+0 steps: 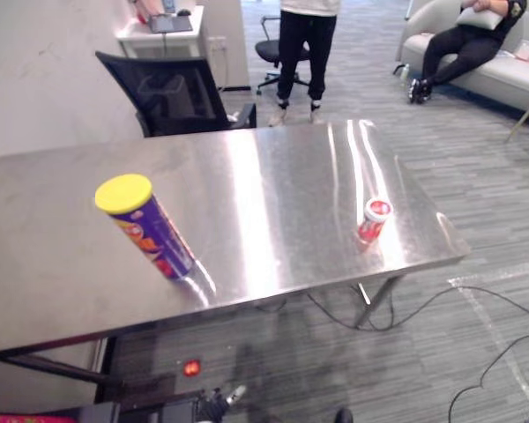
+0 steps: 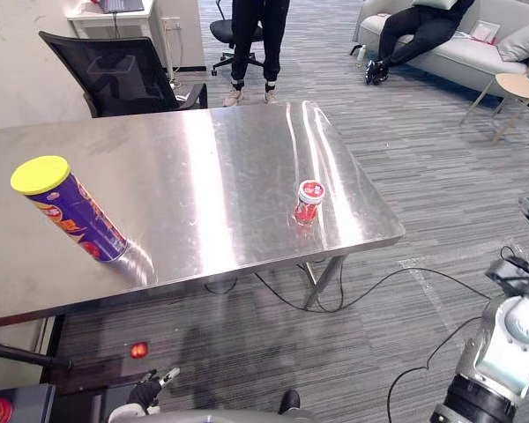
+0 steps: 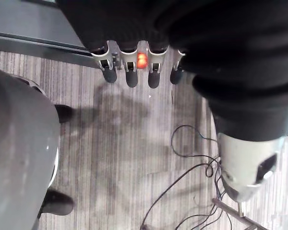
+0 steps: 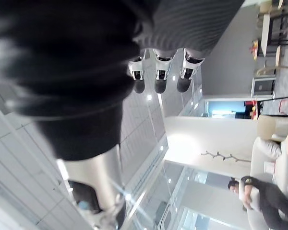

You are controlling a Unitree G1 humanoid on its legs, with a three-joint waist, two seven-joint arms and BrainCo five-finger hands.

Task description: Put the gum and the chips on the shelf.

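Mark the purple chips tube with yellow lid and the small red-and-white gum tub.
purple chips tube with yellow lid (image 1: 154, 236), left eye view, mid-body
small red-and-white gum tub (image 1: 368, 229), left eye view, side wall

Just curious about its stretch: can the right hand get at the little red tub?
Probably yes: the gum stands alone near the right edge of the table, chips far off, and the right hand is open and empty.
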